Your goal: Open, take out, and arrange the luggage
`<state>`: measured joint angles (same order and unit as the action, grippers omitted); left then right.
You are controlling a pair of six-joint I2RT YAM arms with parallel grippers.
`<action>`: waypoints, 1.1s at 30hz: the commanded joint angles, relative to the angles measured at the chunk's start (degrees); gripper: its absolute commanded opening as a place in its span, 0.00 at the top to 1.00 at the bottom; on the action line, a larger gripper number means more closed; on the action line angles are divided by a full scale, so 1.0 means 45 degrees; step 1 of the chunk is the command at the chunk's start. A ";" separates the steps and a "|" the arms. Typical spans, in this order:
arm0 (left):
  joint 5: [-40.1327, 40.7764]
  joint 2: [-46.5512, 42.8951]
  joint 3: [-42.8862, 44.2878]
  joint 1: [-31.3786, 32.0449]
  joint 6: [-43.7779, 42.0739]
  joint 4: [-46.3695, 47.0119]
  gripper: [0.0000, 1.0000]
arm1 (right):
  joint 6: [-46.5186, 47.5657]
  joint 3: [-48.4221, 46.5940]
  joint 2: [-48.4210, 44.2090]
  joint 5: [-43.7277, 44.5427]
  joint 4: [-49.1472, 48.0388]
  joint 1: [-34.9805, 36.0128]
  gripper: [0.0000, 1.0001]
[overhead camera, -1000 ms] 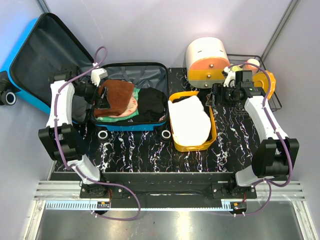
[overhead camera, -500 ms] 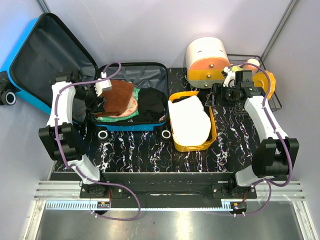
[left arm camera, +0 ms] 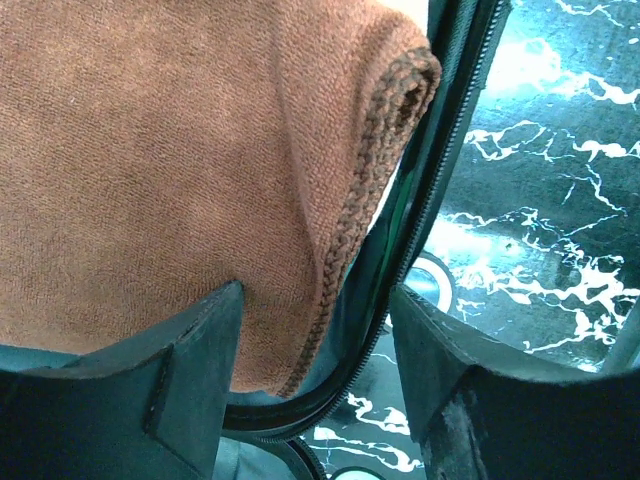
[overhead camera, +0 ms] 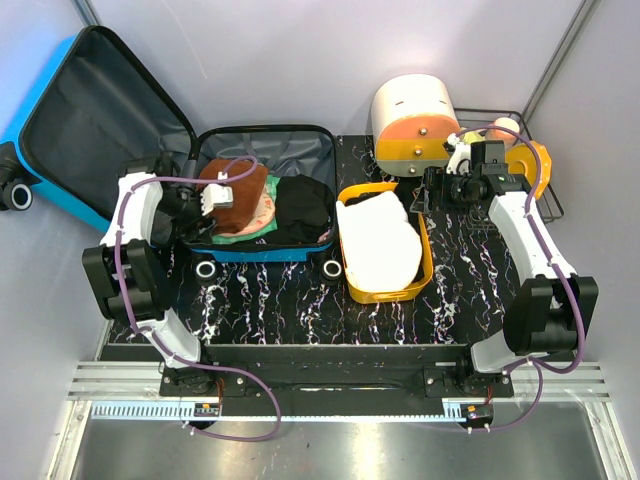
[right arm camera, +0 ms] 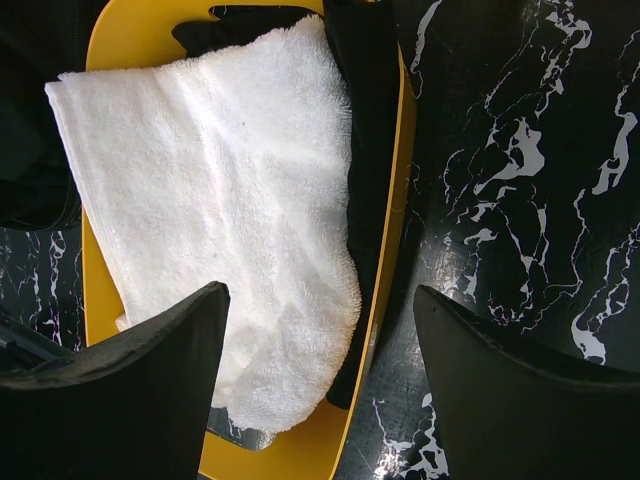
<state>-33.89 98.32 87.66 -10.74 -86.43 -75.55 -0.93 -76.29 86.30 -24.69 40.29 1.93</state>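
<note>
The luggage [overhead camera: 100,110] lies open at the frame's upper left, likely a stiff shell. Its soft brown towel [left arm camera: 150,150] grips best at the folded edge, which the parted left fingers [left arm camera: 150,390] straddle. The right fingers [right arm camera: 130,370] hang wide over the yellow basin [right arm camera: 300,450].

No lettering, brand or number can be read in any view: the small label [overhead camera: 487,412] on the base rail, far in front of the right gripper [overhead camera: 425,197], is too tiny to make out.
</note>
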 commanded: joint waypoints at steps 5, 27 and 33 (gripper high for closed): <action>-0.0067 -0.0346 -0.0475 0.0122 -0.0149 0.1241 0.60 | 0.0128 -0.0546 0.0138 -0.0080 -0.0009 0.0078 0.17; -0.3601 0.2035 0.8173 0.0491 0.9372 -0.0809 1.00 | 0.0089 -0.0683 0.0295 -0.0198 -0.0067 0.0058 0.19; -0.4108 0.2798 0.9271 0.2012 1.3435 0.0532 1.00 | 0.0070 -0.0683 0.0333 -0.0236 -0.0126 0.0078 0.19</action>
<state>-46.57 108.90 126.93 -6.59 -43.75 -75.37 -0.93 -76.71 87.55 -24.73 40.32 1.93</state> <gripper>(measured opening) 0.046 0.817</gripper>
